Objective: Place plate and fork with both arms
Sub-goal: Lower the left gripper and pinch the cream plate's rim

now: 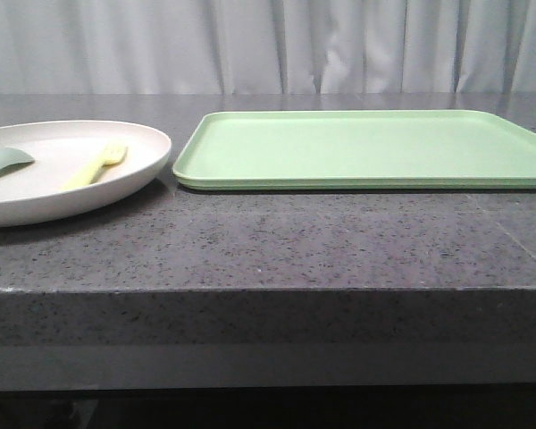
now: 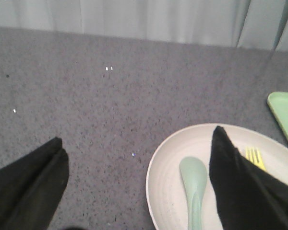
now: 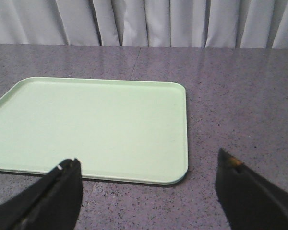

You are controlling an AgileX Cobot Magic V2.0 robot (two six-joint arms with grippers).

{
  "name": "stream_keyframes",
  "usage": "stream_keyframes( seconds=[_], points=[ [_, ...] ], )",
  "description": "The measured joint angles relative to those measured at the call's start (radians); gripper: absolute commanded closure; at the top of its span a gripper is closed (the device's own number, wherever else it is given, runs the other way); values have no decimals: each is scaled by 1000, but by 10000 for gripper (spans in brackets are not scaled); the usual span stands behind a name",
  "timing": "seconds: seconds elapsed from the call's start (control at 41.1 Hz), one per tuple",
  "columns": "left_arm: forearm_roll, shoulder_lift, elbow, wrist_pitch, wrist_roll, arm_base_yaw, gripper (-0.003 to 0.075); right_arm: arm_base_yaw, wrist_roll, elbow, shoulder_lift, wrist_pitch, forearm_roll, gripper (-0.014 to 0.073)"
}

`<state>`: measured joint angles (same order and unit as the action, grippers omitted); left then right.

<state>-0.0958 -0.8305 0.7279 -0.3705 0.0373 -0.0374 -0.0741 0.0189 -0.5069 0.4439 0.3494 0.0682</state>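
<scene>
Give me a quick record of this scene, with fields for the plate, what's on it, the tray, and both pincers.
plate: on the counter, left of the tray, with a gap between them
on the plate: fork and green spoon, lying apart
tray: light green, nothing on it
left pincer: open, one finger above the plate, holding nothing
right pincer: open, near the tray's corner, holding nothing
</scene>
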Motion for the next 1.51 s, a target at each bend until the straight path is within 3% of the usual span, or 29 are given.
stream_keyframes(
  seconds=[0.316,0.462,0.754,1.217,1.387,1.509],
  points=[
    [0,-377,305,-355,0,0,164,0,0,0,0,0,0,0],
    [2,-519,408,-445,0,0,164,0,0,0,0,0,0,0],
    [4,-738,520,-529,13,0,164,0,0,0,0,0,0,0],
    [19,-823,535,-567,18,0,166,0,0,0,0,0,0,0],
    [19,-825,535,-569,18,0,257,0,0,0,0,0,0,0],
    [14,-825,535,-578,18,0,403,0,0,0,0,0,0,0]
  ],
)
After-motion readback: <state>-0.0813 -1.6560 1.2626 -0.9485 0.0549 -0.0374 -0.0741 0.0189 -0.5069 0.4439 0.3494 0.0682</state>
